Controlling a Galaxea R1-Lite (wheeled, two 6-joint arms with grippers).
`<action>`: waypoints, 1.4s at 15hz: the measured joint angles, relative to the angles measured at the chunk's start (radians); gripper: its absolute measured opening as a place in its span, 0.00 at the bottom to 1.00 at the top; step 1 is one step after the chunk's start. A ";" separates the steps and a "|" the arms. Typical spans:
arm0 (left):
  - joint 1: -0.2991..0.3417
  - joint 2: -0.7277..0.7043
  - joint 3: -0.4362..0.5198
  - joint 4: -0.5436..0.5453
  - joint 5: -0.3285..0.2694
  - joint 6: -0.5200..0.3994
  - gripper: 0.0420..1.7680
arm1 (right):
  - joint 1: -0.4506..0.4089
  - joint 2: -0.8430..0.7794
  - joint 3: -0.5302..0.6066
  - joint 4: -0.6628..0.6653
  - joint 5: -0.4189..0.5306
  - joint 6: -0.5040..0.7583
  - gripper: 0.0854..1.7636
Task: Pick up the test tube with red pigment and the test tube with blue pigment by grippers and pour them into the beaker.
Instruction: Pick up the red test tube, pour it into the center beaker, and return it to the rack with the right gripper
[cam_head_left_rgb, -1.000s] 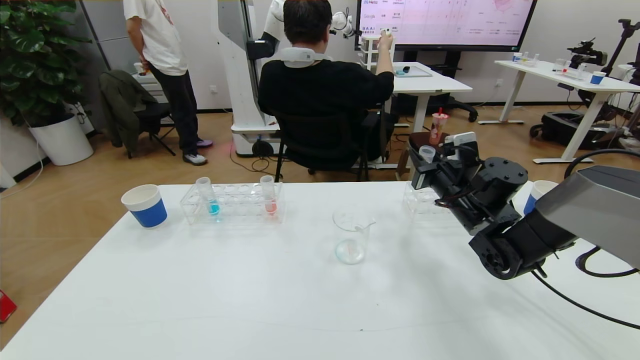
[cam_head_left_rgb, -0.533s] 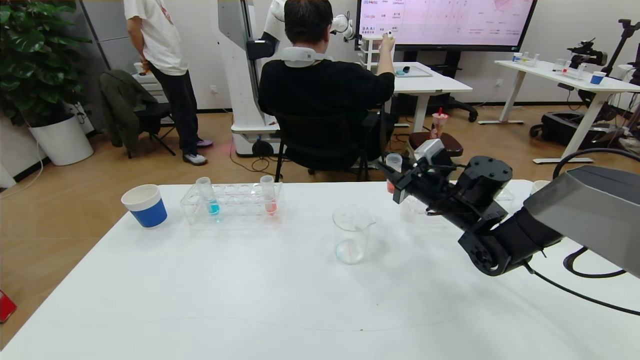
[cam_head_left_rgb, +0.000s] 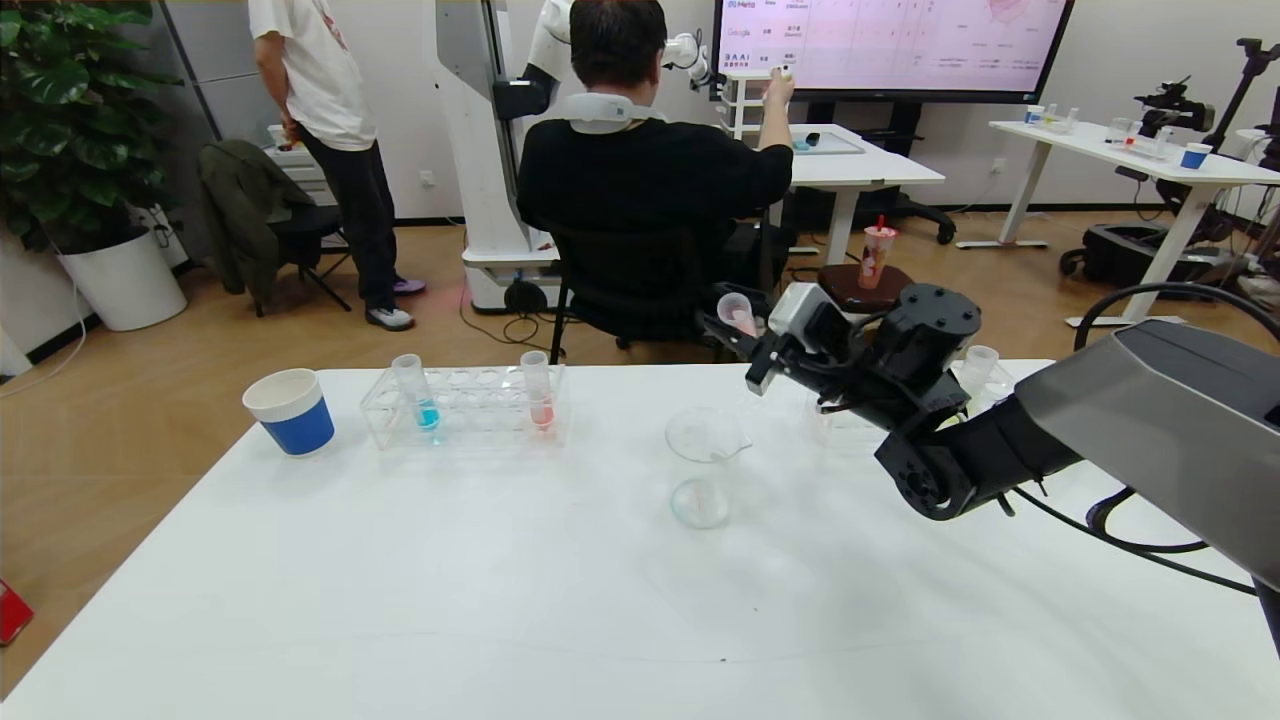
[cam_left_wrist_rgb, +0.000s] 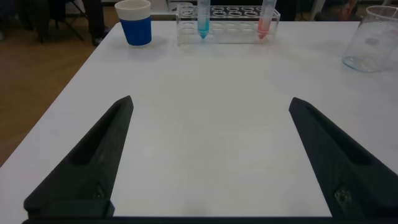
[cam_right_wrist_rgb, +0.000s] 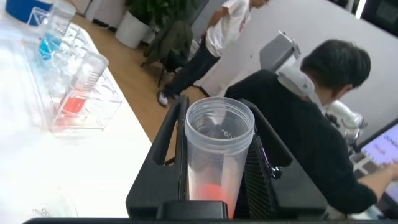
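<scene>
My right gripper (cam_head_left_rgb: 748, 335) is shut on a clear test tube with red pigment (cam_head_left_rgb: 738, 312). It holds the tube tilted, mouth leading, above and just right of the clear beaker (cam_head_left_rgb: 703, 465). In the right wrist view the tube (cam_right_wrist_rgb: 217, 155) sits between both fingers (cam_right_wrist_rgb: 163, 149) with red liquid low inside. A test tube with blue pigment (cam_head_left_rgb: 418, 395) and another red one (cam_head_left_rgb: 538, 392) stand in a clear rack (cam_head_left_rgb: 465, 410) at the far left. My left gripper (cam_left_wrist_rgb: 211, 124) is open and empty low over the near table, out of the head view.
A blue-and-white paper cup (cam_head_left_rgb: 290, 411) stands left of the rack. A second clear rack (cam_head_left_rgb: 850, 418) with an upright tube (cam_head_left_rgb: 978, 365) sits behind my right arm. People, chairs and desks are beyond the table's far edge.
My right arm has swung left from the right rack toward the beaker, carrying the red tube and tilting it over.
</scene>
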 joint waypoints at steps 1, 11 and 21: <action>0.000 0.000 0.000 0.000 0.000 0.000 0.99 | -0.004 0.005 -0.003 -0.007 0.033 -0.037 0.26; 0.000 0.000 0.000 0.000 0.000 0.000 0.99 | -0.045 0.037 0.011 -0.064 0.252 -0.299 0.26; 0.000 0.000 0.000 0.000 0.000 0.000 0.99 | -0.043 0.120 -0.060 -0.160 0.393 -0.393 0.26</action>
